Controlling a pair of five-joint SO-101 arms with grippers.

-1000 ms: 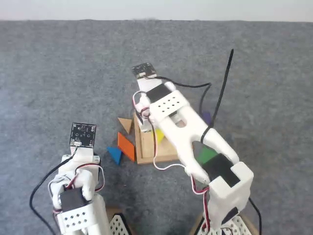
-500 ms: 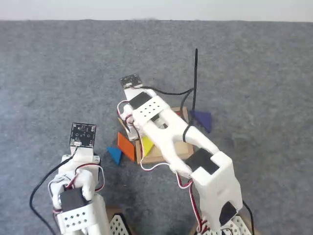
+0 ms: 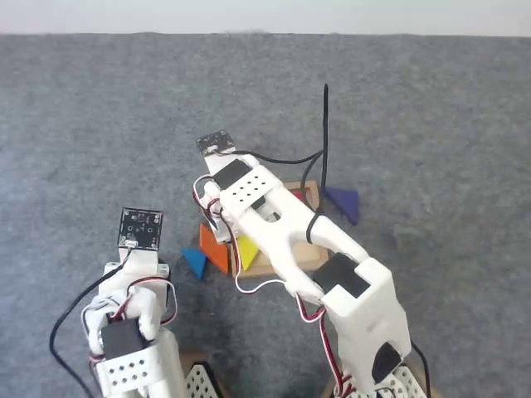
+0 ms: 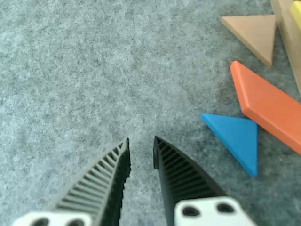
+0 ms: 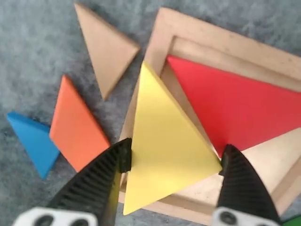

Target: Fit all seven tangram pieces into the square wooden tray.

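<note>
**Right fingers** [image 5: 175,153] clenched on the yellow triangle [image 5: 160,117], one on each of two opposite sides. The piece is held aslant across the rim of the wooden tray [image 5: 221,40], partly over the tray floor and partly overhanging outside.

**Risk:** released here, the piece would probably perch on the rim or tip outward, because it is not lined up with the free space.

**Obstruction:** the red triangle [image 5: 235,103] lies flat in the tray between the fingers and the far rim. A careless push could ride the yellow piece onto it.

**Outside the tray**, past the other finger: tan triangle [image 5: 103,44], orange parallelogram [image 5: 77,125] and blue triangle [image 5: 30,141] on the grey tabletop [image 4: 70,70].

**Left fingers** [image 4: 141,141] are slightly parted and grasp nothing, with the blue triangle just beside them.
</note>
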